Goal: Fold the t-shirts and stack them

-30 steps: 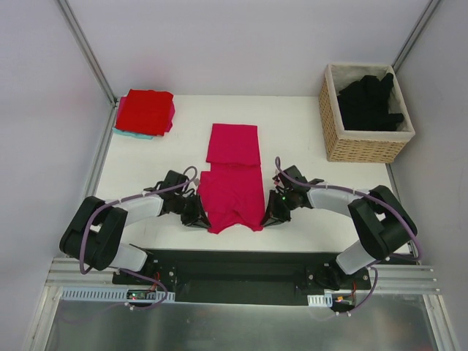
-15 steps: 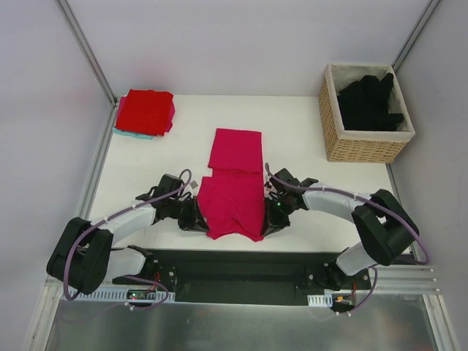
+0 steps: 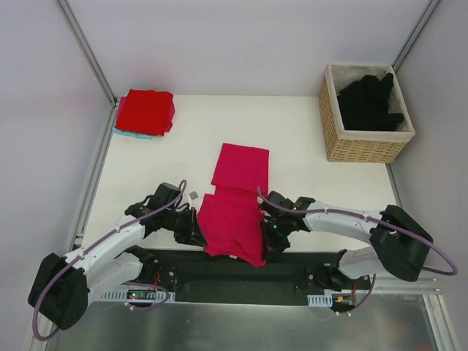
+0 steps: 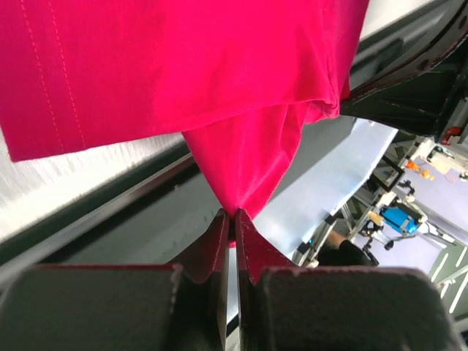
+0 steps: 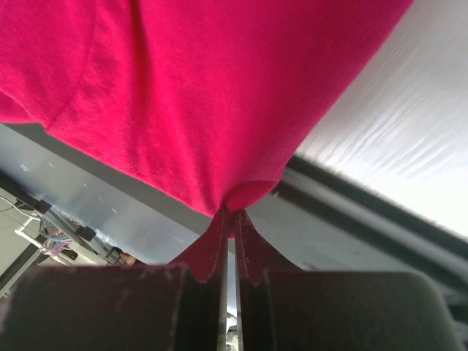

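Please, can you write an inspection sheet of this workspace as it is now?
Surface: white table, no spill seen.
Job's things: magenta-pink t-shirt partly folded, near end raised over the table's front edge; red t-shirt folded at the far left corner; black t-shirts inside the wicker basket.
Clutter: teal cloth under the red t-shirt.
Grippers: left gripper and right gripper, fingers of each shut on an edge of the magenta-pink t-shirt.
Cables: purple cables run along both arms.
Surroundings: grey walls with metal frame posts.
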### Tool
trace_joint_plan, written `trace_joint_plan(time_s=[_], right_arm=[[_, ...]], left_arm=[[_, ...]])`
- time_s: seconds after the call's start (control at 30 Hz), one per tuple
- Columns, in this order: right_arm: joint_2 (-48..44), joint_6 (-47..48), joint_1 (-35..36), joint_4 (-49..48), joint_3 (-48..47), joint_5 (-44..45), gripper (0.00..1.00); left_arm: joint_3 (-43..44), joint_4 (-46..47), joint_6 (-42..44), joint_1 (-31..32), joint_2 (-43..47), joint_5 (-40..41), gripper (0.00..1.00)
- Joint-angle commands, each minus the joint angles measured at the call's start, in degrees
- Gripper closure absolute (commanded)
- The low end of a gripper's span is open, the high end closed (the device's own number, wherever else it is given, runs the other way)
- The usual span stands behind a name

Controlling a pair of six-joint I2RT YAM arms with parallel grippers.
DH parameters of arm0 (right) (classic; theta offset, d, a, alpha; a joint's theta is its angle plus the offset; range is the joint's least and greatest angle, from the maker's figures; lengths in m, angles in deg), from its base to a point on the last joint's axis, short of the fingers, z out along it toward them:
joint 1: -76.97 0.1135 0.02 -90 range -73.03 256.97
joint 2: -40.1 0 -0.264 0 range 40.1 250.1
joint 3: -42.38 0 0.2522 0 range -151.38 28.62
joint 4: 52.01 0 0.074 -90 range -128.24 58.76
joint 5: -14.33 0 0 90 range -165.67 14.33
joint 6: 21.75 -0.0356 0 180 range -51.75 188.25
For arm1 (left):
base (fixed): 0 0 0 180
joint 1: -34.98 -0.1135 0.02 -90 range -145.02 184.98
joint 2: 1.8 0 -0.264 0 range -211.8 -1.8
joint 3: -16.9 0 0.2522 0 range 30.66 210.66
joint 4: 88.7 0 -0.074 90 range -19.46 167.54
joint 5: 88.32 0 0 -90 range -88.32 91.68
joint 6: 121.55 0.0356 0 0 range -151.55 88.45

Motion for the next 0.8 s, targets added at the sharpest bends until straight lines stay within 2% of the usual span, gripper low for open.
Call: trace_joint_plan(time_s=[0.0, 0.17, 0.23, 0.37, 0.6, 0.77], right_arm=[[-5.45, -7.39, 5.20, 5.34, 0.56, 3.60, 0.99], [-10.64, -8.12, 6.63, 15.86, -3.74, 10.02, 0.99], [-12.22, -6.37, 6.28, 20.18, -8.37, 14.68, 0.99], [-12.67, -2.15, 2.33, 26.87, -14.20, 17.94, 0.99], [-9.86, 7.26, -10.05, 27.93, -19.91, 16.01, 0.99], [-3.46, 12.80, -15.34, 28.28, -26.15, 13.64, 0.99]], left_arm=[[-2.08, -7.64, -3.47, 1.45, 5.87, -2.81, 1.00], [0.72, -12.04, -2.87, 1.55, 9.83, -2.11, 1.00], [2.22, -12.66, -1.47, 1.55, 7.65, -1.41, 1.00], [8.36, -12.93, 1.35, 1.55, 3.25, 1.57, 1.00], [19.26, -13.10, 7.94, 0.76, -9.04, 4.13, 1.00], [27.61, -13.19, 11.63, -2.40, -16.26, 2.90, 1.00]])
